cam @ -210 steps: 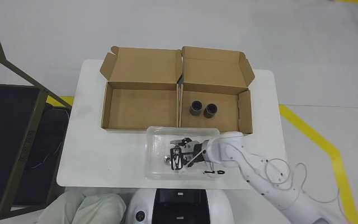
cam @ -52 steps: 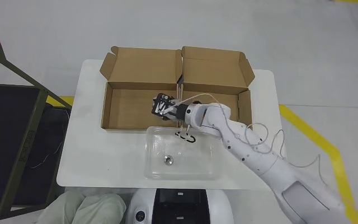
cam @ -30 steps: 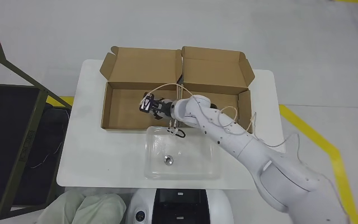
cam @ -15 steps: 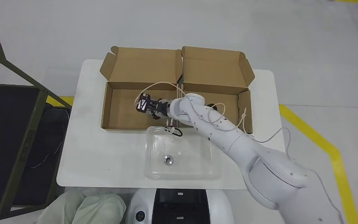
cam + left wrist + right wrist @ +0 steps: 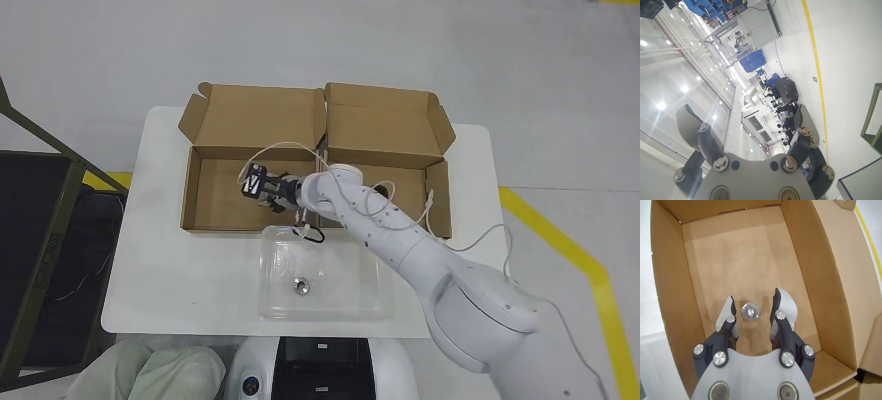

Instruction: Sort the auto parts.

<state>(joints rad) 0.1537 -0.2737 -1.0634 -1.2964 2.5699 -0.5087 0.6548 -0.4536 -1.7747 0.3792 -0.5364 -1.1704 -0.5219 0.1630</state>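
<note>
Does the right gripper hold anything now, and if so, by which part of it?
Nothing is held. The right gripper has open jaws inside the cardboard box; the round metal part lies on its floor between them, touching neither.

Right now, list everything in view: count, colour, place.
Table: one, white, under everything.
Cardboard boxes: two, brown, open, side by side on the table's far half; left box, right box.
Tray: one, clear plastic, in front of the boxes.
Silvery parts: two; boxed part on the left box's floor, tray part in the tray.
Frame: one, olive green, on the floor beside the table.
Right gripper: open, above the boxed part.
Left gripper: open, empty, facing the room.
</note>
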